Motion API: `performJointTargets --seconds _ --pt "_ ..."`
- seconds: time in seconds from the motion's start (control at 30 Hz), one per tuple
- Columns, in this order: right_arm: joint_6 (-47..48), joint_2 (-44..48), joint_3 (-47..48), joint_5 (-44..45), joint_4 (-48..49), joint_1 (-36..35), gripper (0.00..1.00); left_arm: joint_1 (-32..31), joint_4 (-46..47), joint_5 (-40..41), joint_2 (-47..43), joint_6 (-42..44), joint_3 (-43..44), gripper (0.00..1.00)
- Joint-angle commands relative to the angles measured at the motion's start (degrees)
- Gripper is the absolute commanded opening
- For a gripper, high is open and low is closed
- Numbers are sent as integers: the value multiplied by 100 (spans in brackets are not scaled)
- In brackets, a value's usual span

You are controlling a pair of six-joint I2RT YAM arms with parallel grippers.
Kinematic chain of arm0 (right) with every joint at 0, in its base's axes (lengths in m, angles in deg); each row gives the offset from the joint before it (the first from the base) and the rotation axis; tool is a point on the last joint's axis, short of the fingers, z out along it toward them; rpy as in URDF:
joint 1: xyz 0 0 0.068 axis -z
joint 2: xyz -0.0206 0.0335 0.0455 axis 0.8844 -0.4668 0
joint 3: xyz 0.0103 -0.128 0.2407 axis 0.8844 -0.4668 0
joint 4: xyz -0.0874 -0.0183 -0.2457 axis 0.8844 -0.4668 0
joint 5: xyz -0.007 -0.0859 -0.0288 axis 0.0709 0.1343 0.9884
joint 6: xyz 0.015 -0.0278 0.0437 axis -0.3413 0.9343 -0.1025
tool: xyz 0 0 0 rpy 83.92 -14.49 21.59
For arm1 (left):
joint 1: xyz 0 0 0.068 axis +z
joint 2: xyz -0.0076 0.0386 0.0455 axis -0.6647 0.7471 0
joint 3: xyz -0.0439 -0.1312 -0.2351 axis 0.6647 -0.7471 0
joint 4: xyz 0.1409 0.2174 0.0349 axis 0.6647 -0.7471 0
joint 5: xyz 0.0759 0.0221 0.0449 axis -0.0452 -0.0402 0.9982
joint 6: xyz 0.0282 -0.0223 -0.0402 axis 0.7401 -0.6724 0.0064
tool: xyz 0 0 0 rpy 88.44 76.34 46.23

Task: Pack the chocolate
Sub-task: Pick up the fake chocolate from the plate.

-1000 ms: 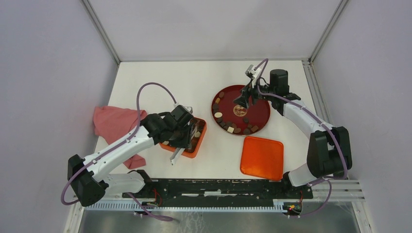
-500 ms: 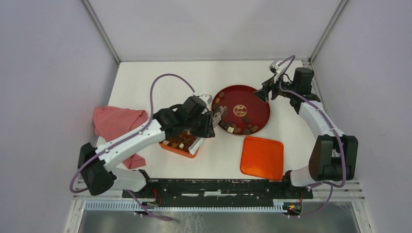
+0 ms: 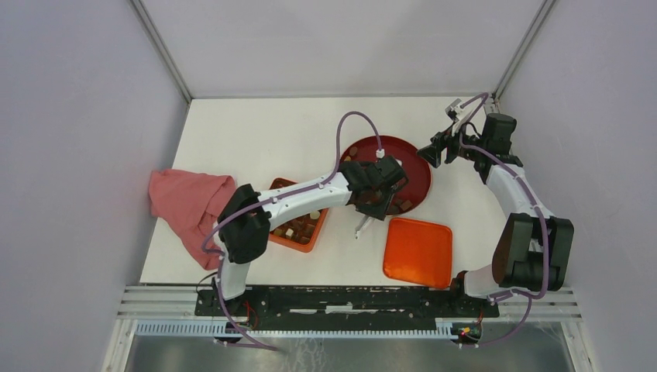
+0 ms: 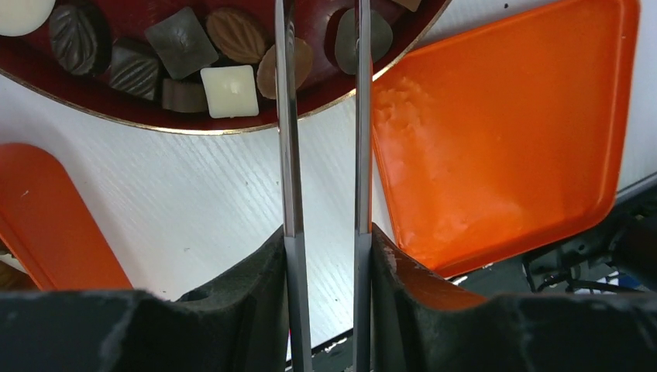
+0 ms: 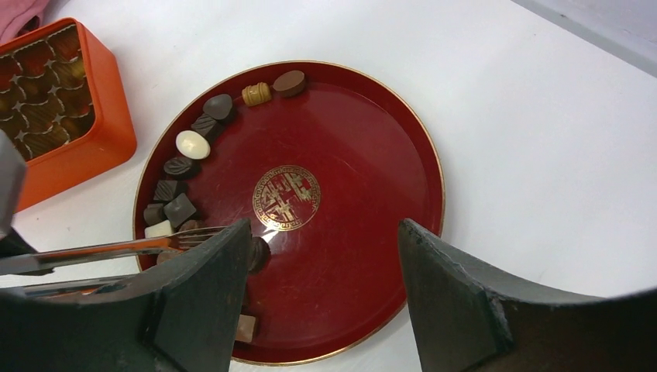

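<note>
Several chocolate pieces (image 5: 192,144), dark, mid brown and white, lie along the left rim of the round dark-red plate (image 5: 349,155). My left gripper (image 3: 372,203) hangs over the plate's near edge, shut on metal tongs (image 4: 288,155). The tong blades reach over a white square and brown pieces (image 4: 229,90), and their forked tips (image 5: 116,249) show beside the chocolates with nothing between them. The orange compartmented box (image 3: 298,229) holds some pieces. My right gripper (image 5: 321,229) is open and empty, raised over the plate's far right side (image 3: 428,151).
The orange lid (image 3: 418,252) lies flat near the front, right of the tongs (image 4: 503,132). A pink cloth (image 3: 190,201) sits at the left, beside the box. The left arm stretches across the box toward the plate.
The left arm swung right with the tongs, from over the box to the plate's near edge. The right gripper drew back from the plate's centre to its far right side.
</note>
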Motion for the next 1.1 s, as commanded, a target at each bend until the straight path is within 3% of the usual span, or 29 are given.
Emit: performJointTargets --seconds 0.0,0.4,1.07 --pt "26 31 -8 -261 100 43 75 -46 -389 392 231 272 652 43" --pt "-23 -49 -16 -402 121 87 74 -84 -647 486 733 444 1125 49" --pt "-63 -45 -34 -454 153 104 74 -136 -667 294 891 488 1139 49"
